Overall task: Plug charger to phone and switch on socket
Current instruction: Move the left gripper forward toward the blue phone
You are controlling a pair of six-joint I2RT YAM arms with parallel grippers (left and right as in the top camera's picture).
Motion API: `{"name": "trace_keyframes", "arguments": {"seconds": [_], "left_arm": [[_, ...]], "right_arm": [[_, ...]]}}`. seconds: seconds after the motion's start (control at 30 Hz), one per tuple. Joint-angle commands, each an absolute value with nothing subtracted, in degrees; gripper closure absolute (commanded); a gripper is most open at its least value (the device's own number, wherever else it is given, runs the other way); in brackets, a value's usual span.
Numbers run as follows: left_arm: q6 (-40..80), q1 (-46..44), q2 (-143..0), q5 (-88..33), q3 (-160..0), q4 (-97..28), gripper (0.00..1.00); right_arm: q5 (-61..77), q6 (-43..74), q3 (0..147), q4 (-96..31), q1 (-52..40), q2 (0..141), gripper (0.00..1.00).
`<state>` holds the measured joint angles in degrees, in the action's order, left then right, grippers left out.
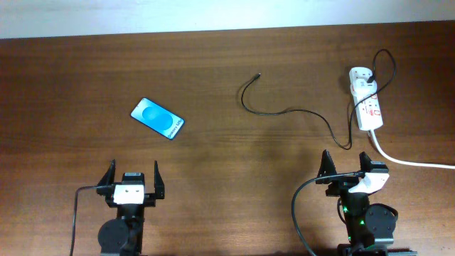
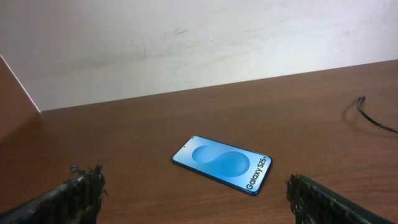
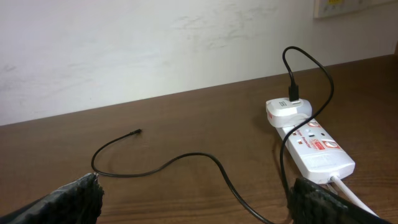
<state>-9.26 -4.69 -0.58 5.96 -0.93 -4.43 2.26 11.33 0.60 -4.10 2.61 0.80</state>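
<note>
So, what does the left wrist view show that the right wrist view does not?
Only the left wrist view shows the phone, lying flat with its blue screen up. Only the right wrist view shows the socket and the white plug in it. Both show the charger, its tip loose, and the brown table.

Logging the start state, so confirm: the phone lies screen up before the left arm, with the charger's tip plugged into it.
Wrong: the charger's tip lies loose on the table, apart from the phone, as the overhead view shows. The rest holds.
</note>
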Motion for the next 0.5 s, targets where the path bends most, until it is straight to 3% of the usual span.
{"name": "trace_keyframes", "arguments": {"seconds": [0.0, 0.47], "left_arm": [[-10.0, -4.3, -0.3, 5.3, -0.5, -4.3, 0.01], [-10.0, -4.3, -0.3, 5.3, -0.5, -4.3, 0.01]], "right_arm": [[2.2, 10.8, 0.3, -4.3, 2.3, 0.2, 0.02], [2.2, 10.8, 0.3, -4.3, 2.3, 0.2, 0.02]]}}
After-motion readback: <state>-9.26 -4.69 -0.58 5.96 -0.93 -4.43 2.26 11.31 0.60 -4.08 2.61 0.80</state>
